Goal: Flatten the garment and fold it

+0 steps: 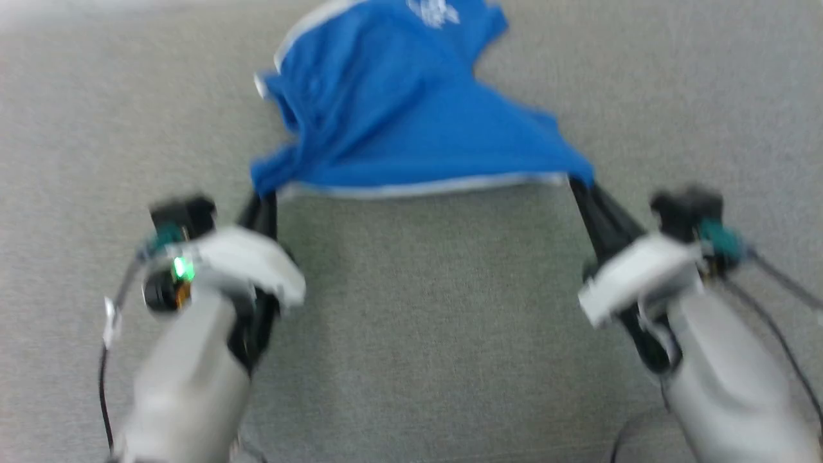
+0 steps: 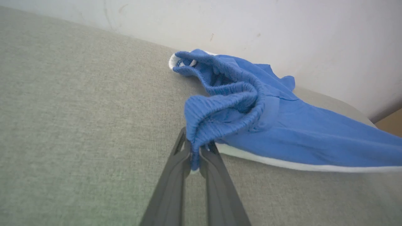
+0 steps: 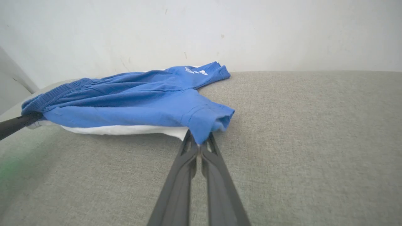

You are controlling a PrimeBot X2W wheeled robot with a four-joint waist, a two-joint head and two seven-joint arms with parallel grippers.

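One garment (image 1: 411, 116), rumpled | grey woven surface (image 1: 411, 321) | scuffed white wall (image 3: 282, 31) behind

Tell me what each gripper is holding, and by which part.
Both hold the blue shorts. The left gripper pinches the ribbed waistband at one end of the white side stripe; the right gripper pinches the leg hem corner at the other.

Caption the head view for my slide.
Left pincer and right pincer hold the blue shorts stretched over a grey surface.
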